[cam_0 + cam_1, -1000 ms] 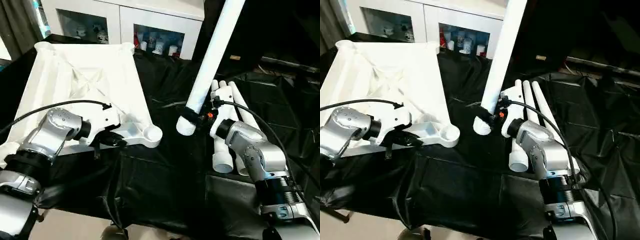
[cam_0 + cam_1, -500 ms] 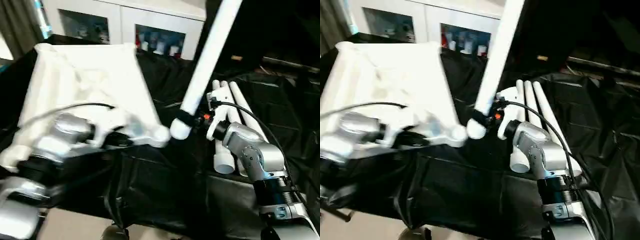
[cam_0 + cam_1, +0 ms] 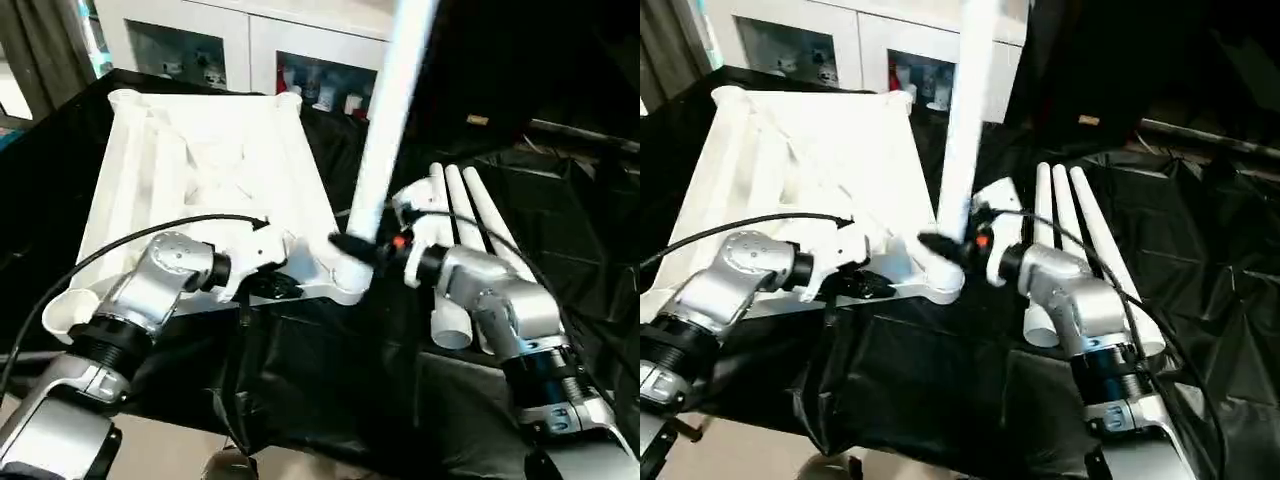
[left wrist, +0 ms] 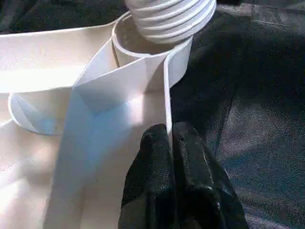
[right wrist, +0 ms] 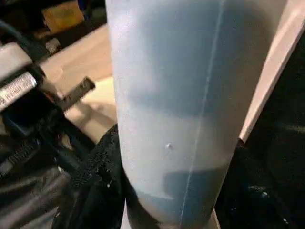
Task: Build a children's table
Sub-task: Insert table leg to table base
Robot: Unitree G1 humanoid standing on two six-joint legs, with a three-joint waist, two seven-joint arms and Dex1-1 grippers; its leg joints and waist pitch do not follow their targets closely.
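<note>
The children's table top (image 3: 200, 165) lies upside down on black cloth, white, with a ribbed underside. My left gripper (image 3: 290, 290) is shut on a thin rib wall of the top near its closest corner; the left wrist view shows the black fingertips (image 4: 157, 143) pinching that wall. My right gripper (image 3: 350, 246) is shut on a long white leg (image 3: 395, 90) and holds it nearly upright. The leg's ribbed end (image 4: 169, 19) sits at the mouth of the round corner socket (image 4: 138, 45). The right wrist view shows the leg (image 5: 176, 109) up close.
Three spare white legs (image 3: 1065, 215) lie side by side on the black cloth behind and partly under my right arm. A white cabinet with glass doors (image 3: 250, 50) stands behind the table top. The black cloth (image 3: 330, 370) drapes over the near edge.
My right gripper has carried the leg left to the near corner socket and tipped it more upright. The left gripper stays shut on the top. The head camera has shifted.
</note>
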